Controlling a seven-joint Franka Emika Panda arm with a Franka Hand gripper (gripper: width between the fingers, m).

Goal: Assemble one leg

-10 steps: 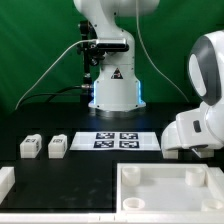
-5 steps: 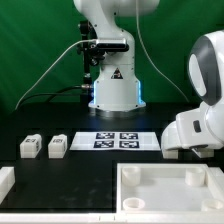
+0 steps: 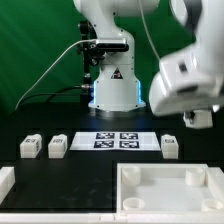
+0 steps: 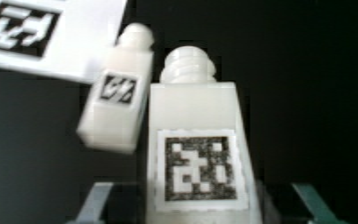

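Observation:
In the wrist view a white leg with a black-and-white tag lies lengthwise in line with my gripper, which is closed on it. It is held between both fingers. A second leg lies beside it, farther off. In the exterior view the gripper is blurred and hangs above the table at the right. One leg lies below it, right of the marker board. Two more legs lie at the left.
The large white tray-like piece with a raised rim lies at the front. Another white part is at the front left edge. A tagged white corner shows in the wrist view. The robot base stands behind the marker board.
The arm has swung up, with motion blur. This has uncovered a leg to the right of the marker board. The two left legs have not moved.

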